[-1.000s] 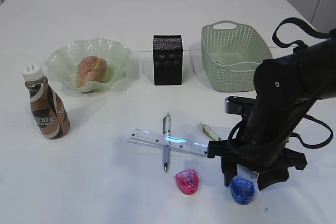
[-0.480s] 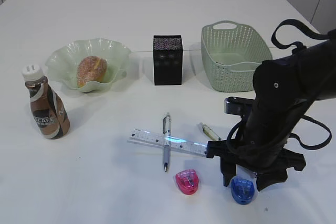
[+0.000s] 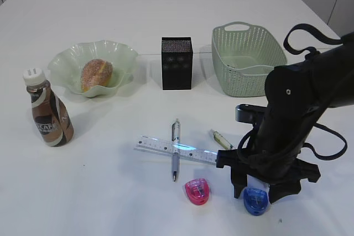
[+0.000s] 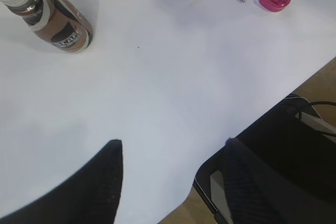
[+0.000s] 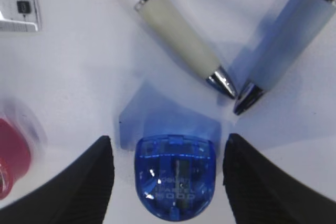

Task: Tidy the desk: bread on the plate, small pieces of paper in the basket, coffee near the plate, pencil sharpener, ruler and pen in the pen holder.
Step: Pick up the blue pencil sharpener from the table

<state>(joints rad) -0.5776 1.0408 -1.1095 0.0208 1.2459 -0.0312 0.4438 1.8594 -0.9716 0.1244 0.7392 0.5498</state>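
Right end effector (image 5: 168, 171) spread wide, straddling the blue pencil sharpener (image 5: 175, 174) on the desk (image 3: 110, 192), its arm half-hiding two pens (image 5: 178, 45); left end effector (image 4: 170, 182) open, near edge.

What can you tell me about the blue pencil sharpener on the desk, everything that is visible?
The blue pencil sharpener is a small dome-shaped piece of translucent blue plastic with embossed lettering. It lies flat on the white desk, near its front edge, between the open fingers of the right gripper, which do not touch it. The pink sharpener lies apart, beside it.
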